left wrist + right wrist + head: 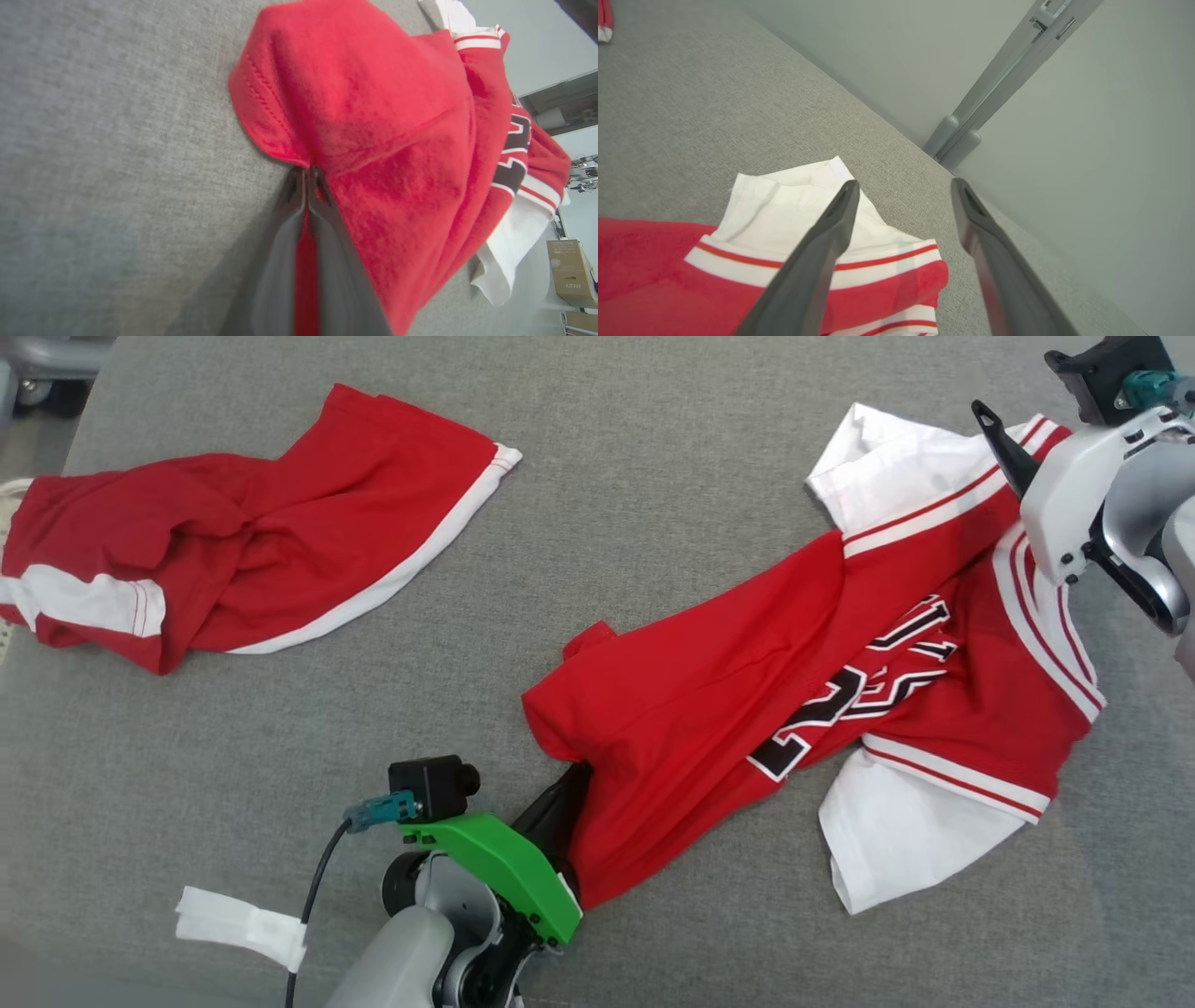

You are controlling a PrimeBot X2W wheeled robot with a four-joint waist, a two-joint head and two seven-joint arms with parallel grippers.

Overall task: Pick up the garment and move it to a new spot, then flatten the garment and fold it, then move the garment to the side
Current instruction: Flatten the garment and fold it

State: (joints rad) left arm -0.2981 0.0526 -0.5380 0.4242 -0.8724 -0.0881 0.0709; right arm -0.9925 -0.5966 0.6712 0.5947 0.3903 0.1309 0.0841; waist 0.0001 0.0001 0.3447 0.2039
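Note:
The garment (709, 709) is a red jersey with white sleeves and black numerals, lying crumpled on the grey fabric surface (653, 504) at centre right. My left gripper (571, 789) is shut on its near red hem; in the left wrist view the fingers (280, 233) pinch a fold of the garment (373, 140) between them. My right gripper (997, 437) hovers open at the upper right, over the striped shoulder. In the right wrist view that gripper (905, 184) stands wide above the white sleeve of the garment (794, 210), with nothing between its fingers.
A second red piece with white trim (233, 541) lies bunched at the upper left. A white strip of tape (243, 924) sits near the front left. The surface's far edge meets a pale wall (924, 56) close beyond the right gripper.

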